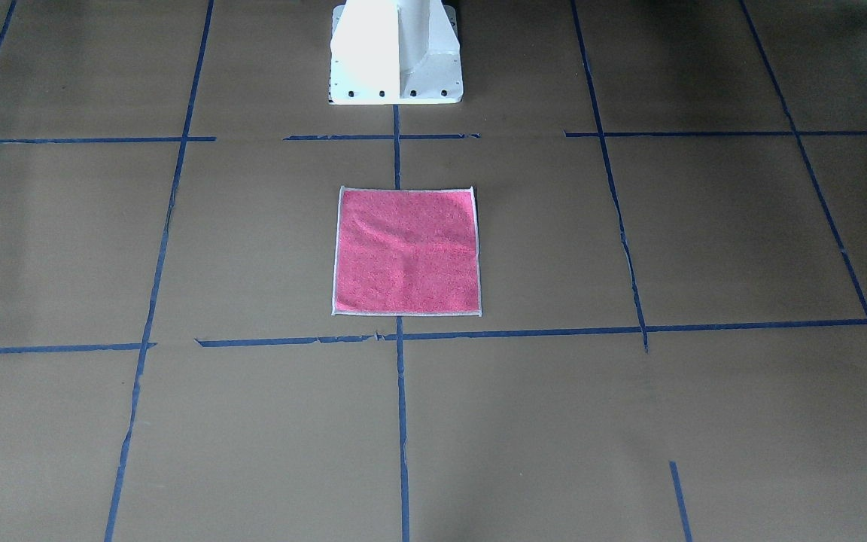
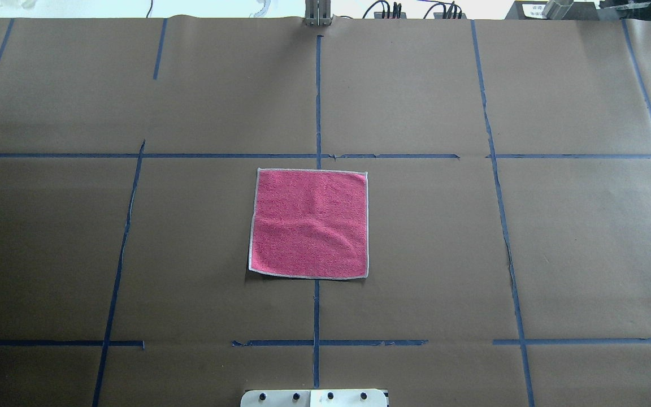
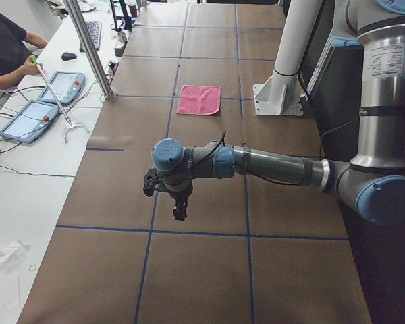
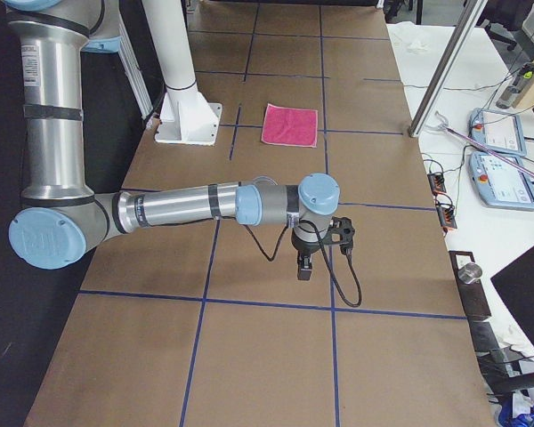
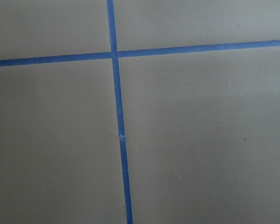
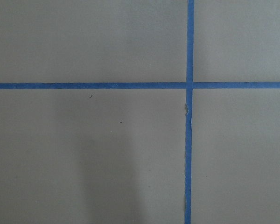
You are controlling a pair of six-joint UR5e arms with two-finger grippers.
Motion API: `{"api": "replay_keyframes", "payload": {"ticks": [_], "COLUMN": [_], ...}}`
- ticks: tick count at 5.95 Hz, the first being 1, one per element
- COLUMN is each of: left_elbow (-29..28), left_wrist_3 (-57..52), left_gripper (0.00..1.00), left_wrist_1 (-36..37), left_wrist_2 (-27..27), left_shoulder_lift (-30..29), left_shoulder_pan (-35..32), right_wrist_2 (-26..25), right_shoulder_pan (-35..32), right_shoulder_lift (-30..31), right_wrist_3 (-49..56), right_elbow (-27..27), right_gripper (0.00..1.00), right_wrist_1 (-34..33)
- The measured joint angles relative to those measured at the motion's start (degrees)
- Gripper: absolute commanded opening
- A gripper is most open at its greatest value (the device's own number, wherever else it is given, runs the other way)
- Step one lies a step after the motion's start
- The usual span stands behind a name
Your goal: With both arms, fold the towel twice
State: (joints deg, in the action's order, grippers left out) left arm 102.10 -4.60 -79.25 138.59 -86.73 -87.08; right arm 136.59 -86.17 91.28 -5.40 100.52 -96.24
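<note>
The towel lies flat and unfolded, pink-red face up, with a pale border, in the middle of the table. It also shows in the side views. My left gripper hangs over the bare table far from the towel, seen only in the exterior left view. My right gripper hangs likewise at the other end, seen only in the exterior right view. I cannot tell whether either is open or shut. Both wrist views show only brown paper and blue tape.
The white pedestal base stands just behind the towel. Blue tape lines grid the brown paper. An operator, tablets and a metal pole are beside the table's edge opposite the pedestal.
</note>
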Motion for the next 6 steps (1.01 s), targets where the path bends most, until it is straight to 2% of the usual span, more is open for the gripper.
{"api": "replay_keyframes", "payload": {"ticks": [6], "left_elbow": [1.2], "left_wrist_3": [0.6], "left_gripper": [1.00], "left_wrist_1": [0.1], "left_wrist_2": [0.1], "left_shoulder_lift": [0.2], "left_shoulder_pan": [0.1], "right_wrist_2": [1.3], "right_shoulder_pan": [-0.3], "right_shoulder_lift": [0.6], "right_wrist_3": [-0.3], "right_elbow": [-0.4], "right_gripper": [1.00], "right_wrist_1": [0.4]}}
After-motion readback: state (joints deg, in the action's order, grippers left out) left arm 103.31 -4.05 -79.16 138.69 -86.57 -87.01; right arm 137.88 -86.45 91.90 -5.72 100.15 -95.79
